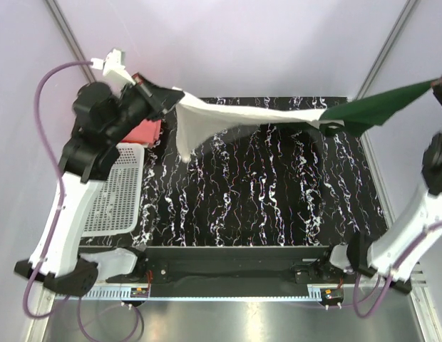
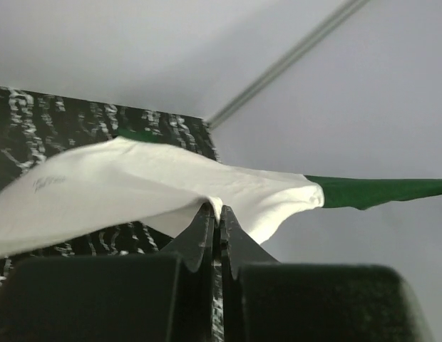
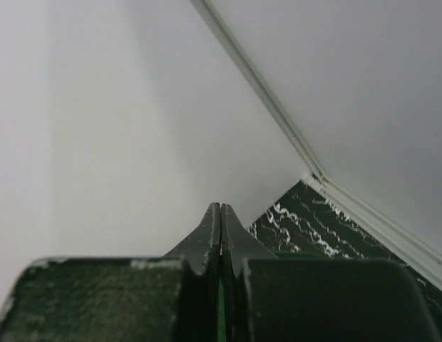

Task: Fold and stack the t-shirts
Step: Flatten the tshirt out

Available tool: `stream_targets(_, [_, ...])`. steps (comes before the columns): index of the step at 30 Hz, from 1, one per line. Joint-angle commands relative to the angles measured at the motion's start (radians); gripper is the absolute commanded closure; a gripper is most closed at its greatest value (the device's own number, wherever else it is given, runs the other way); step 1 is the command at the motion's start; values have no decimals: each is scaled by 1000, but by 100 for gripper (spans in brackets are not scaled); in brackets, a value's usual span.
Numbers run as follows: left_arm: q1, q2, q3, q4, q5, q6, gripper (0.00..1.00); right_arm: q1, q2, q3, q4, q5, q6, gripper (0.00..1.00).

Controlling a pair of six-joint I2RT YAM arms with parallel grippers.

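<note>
Left wrist view: cream-white t-shirt point(image 2: 135, 187) bears faint, unreadable grey lettering point(image 2: 48, 182).

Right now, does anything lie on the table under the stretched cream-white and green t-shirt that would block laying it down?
Nothing visible does: the black marbled table under the cream-white and green t-shirt is bare. The white plastic mesh basket and salmon-red shirt sit at its left edge.
</note>
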Motion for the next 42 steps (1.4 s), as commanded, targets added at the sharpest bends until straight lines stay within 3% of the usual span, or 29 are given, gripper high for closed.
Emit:
stream_targets(1, [2,-154,-31,101,151,-61,100,-6,-179,48,39,168,-37,100])
stream_targets(6, [1,-303,-46,115,213,-135,100,0,-280,167,41,281,-72,100])
stream_targets(11, [1,-354,-63,136,308,-232,100,69,-342,148,99,424,-78,100])
stream_targets(17, [2,-334,-54,133,252,-197,100,210,-276,119,255,548,-163,100])
stream_targets(23, [2,-128,-97,118,209,-140,100,231,-63,37,331,415,-197,100])
stream_targets(26, [8,-31,-106,116,120,-57,100,229,-12,-147,387,313,-169,100])
stream_targets(27, [18,0,-102,113,100,-37,100,229,-3,-286,424,297,-165,100])
stream_targets(30, [50,138,-92,113,14,20,100,228,32,-553,625,230,-152,100])
stream_targets(33, [96,302,-68,122,-24,52,100,228,124,-698,766,173,-137,100])
stream_targets(37, [143,582,59,129,-66,115,100,224,308,-729,918,49,-120,100])
stream_targets(42, [186,839,260,101,-58,144,100,226,580,-582,944,-163,-121,100])
